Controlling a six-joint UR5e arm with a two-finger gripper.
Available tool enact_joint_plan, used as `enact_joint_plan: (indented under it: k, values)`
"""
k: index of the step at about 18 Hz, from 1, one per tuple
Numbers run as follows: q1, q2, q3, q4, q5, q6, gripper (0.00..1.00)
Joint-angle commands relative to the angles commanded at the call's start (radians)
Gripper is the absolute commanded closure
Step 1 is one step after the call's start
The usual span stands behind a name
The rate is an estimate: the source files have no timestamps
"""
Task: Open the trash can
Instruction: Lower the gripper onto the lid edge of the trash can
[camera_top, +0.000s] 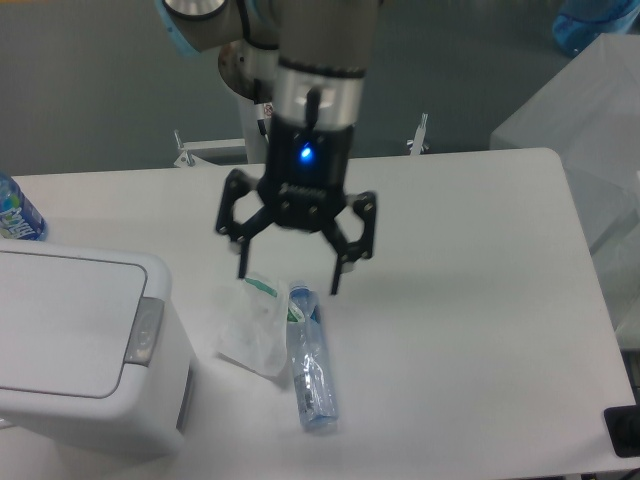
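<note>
Trash can (80, 350) sits at the front-left corner of the table (470, 300), lid flat and shut, grey push-button strip (146, 330) on its right rim untouched, so nothing of the actual opening is done yet. Gripper (290, 280) hangs in the air w/ fingers spread wide and nothing between them, over the table's middle, above a crumpled clear wrapper (255, 325) and a clear plastic bottle (312, 372) lying on its side (neither matters for this job). Gripper is well right of the bin, not touching it. Left to do, by my read: get over to the button strip, press it, let the lid pop.
</note>
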Motion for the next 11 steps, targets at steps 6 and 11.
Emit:
enact_joint_plan:
  k: [6, 11]
  values:
    - [-0.04, -0.031, -0.008, 0.058, 0.0, -0.072, 0.0]
    - [-0.048, -0.045, -0.011, 0.068, 0.002, -0.12, 0.0]
